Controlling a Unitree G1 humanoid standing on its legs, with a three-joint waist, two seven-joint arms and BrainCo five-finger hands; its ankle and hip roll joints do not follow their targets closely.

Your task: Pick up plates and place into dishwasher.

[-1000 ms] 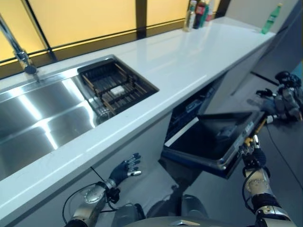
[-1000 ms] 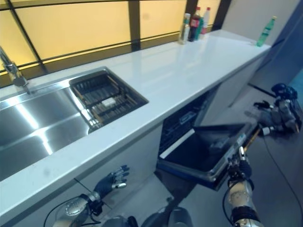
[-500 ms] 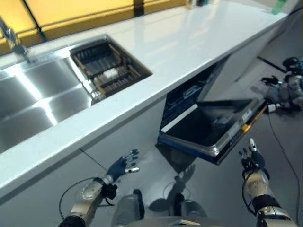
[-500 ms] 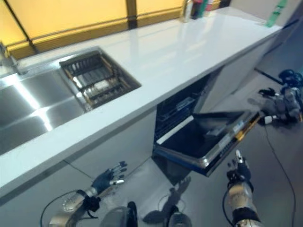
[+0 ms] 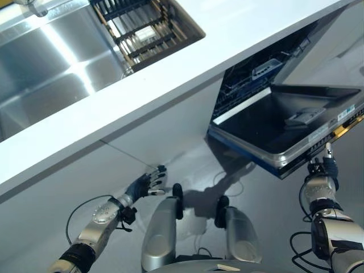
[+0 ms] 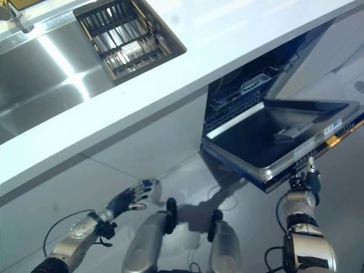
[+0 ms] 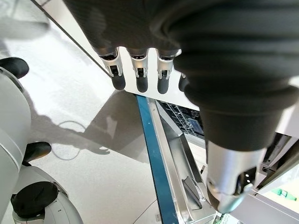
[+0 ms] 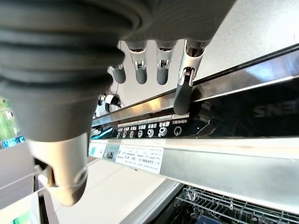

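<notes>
The dishwasher door [image 5: 296, 122] hangs open under the white counter [image 5: 239, 23], and the wire rack [image 5: 256, 71] shows inside. My right hand [image 5: 323, 170] is just below the door's front edge, open with straight fingers [image 8: 161, 70] that point at the strip of buttons [image 8: 154, 130]. I cannot tell whether it touches the door. Low by the cabinet front and near the floor, my left hand [image 5: 145, 185] is open and holds nothing, its fingers [image 7: 140, 77] spread. A small white item [image 5: 147, 35] lies in the dark dish rack [image 5: 142, 28] set into the sink.
A steel sink [image 5: 51, 62] lies at the counter's left end, with the dish rack at its right. The open door [image 7: 173, 158] juts out into the floor space at about hand height. Grey floor [image 5: 187, 165] lies in front of the cabinets.
The whole picture has shifted as the camera tilted down toward the floor. Both hands stay low and open. The dishwasher door stands as before.
</notes>
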